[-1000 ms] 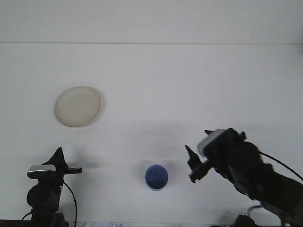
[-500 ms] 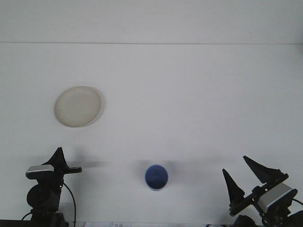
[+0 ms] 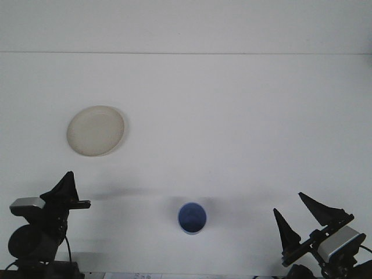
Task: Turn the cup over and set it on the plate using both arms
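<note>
A plain white table (image 3: pixel 232 116) is filling nearly the whole view, running back to a pale wall at twelve o'clock. The blue cup (image 3: pixel 192 217) is standing at six o'clock near the front edge, its mouth facing up so the inside is showing. The cream plate (image 3: pixel 95 130) is lying well apart from it, out at ten o'clock, with nothing on it. The right gripper (image 3: pixel 301 217) is hovering at four o'clock with its fingers spread wide, grasping nothing. The left gripper (image 3: pixel 65 192) is sitting at eight o'clock, edge-on, so I cannot tell its state. By my reckoning the cup is looking flipped already, while lifting and setting it on the plate are waiting to be done.
</note>
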